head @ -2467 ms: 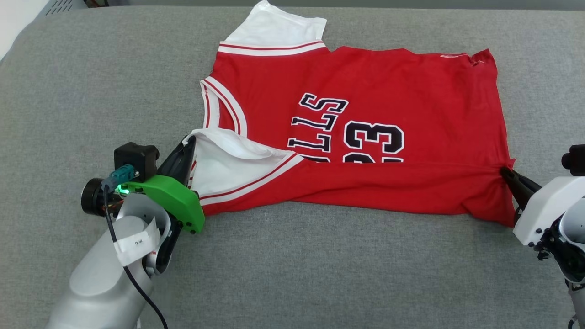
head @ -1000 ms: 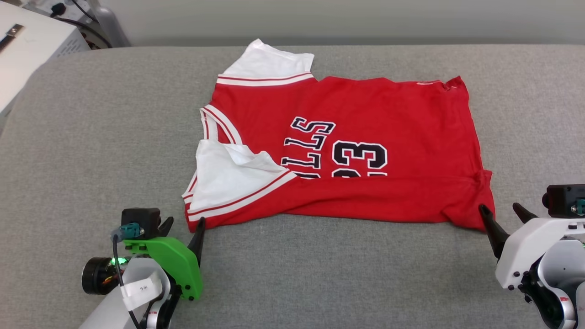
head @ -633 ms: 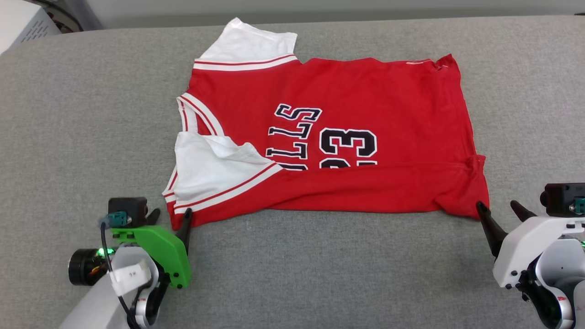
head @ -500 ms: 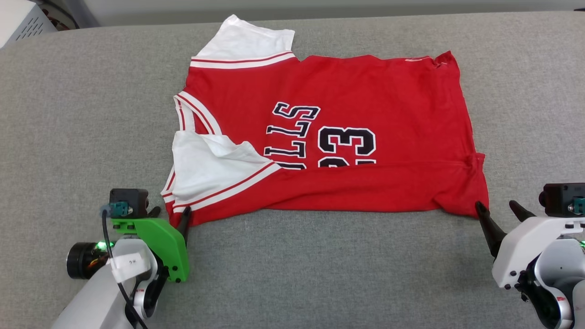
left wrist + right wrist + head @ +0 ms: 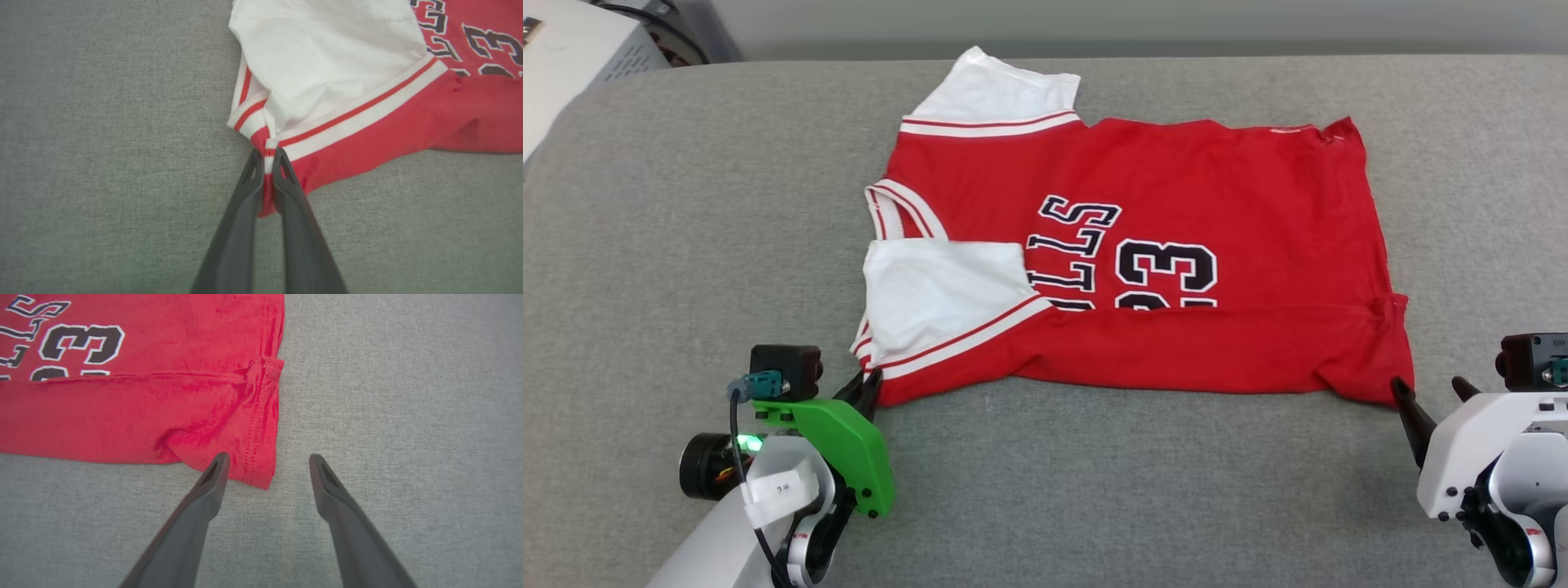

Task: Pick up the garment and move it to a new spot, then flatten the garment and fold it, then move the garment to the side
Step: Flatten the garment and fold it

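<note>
The garment (image 5: 1176, 229), a red jersey with white sleeves and black lettering, lies spread on the grey surface with its near long edge folded up over the lettering. My left gripper (image 5: 870, 384) is shut on the garment's near left corner (image 5: 266, 161), where the striped trim meets the red cloth. My right gripper (image 5: 1431, 392) stands open at the near right hem corner (image 5: 261, 473); that corner lies between the two fingers, close to the left finger (image 5: 214, 473).
The grey padded surface (image 5: 1094, 490) stretches wide on all sides of the garment. A white box (image 5: 564, 57) with cables stands beyond the far left corner. A pale wall runs along the back edge.
My left gripper has closed on the near left corner of the garment. The white sleeve now lies flatter. The head camera has shifted, so the whole picture has moved a little.
</note>
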Controlling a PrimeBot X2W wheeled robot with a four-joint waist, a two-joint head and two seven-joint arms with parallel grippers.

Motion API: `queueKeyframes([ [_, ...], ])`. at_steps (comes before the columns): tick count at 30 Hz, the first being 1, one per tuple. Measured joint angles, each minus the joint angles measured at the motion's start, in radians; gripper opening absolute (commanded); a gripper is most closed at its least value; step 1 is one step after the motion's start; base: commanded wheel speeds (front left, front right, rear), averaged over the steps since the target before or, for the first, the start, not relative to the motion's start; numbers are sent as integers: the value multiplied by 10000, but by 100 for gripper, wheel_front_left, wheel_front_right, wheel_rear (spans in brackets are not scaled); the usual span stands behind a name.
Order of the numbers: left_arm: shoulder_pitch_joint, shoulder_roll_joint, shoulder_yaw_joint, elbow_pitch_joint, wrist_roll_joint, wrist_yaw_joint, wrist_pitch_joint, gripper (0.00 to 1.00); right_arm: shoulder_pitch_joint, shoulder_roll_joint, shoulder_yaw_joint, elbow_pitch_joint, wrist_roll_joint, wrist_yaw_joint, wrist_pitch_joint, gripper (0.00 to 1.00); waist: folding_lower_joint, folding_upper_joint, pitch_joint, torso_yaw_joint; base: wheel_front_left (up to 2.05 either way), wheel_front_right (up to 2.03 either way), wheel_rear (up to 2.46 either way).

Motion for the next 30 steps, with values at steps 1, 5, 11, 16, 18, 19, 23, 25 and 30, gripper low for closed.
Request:
queueKeyframes([
  [1, 52, 10, 10, -201, -4, 2, -4, 0, -33, 63, -75, 111, 0, 0, 58, 100, 0, 0, -31, 58, 0, 0, 0],
  [5, 248, 226, 54, -1214, 36, 171, -71, 0, -155, 178, -405, 548, -184, 0, 238, 100, 0, 0, -141, 361, 0, 0, 0],
  [11, 461, 489, 121, -2266, 115, 431, -73, 0, -522, 280, -748, 1264, -692, 0, 280, 100, 0, 0, -126, 708, 0, 0, 0],
  [16, 460, 564, 138, -2606, 176, 483, -75, 0, -893, 337, -809, 2109, -811, -2, 295, 1, 0, 0, 90, 870, 0, 0, 0],
  [18, 460, 570, 111, -2598, 176, 483, -73, 0, -987, 288, -690, 2255, -744, 0, 295, 0, 0, 0, 135, 895, 0, 0, 0],
  [19, 460, 573, 82, -2579, 176, 483, -69, 0, -1011, 255, -627, 2303, -702, 0, 293, 0, 0, 0, 143, 900, 0, 0, 0],
  [23, 462, 579, 17, -2476, 176, 483, -59, 0, -1087, 186, -554, 2514, -558, 0, 228, 0, 0, 0, 83, 889, 0, 0, 0],
  [25, 472, 616, -21, -2366, 176, 483, -21, 0, -1116, 146, -525, 2594, -489, 0, 184, 0, 0, 0, 12, 866, 0, 0, 0],
  [30, 599, 654, -111, -2148, 171, 477, 33, 0, -1108, -19, -552, 2746, -337, 0, 50, 0, 0, 0, -254, 816, 0, 0, 0],
])
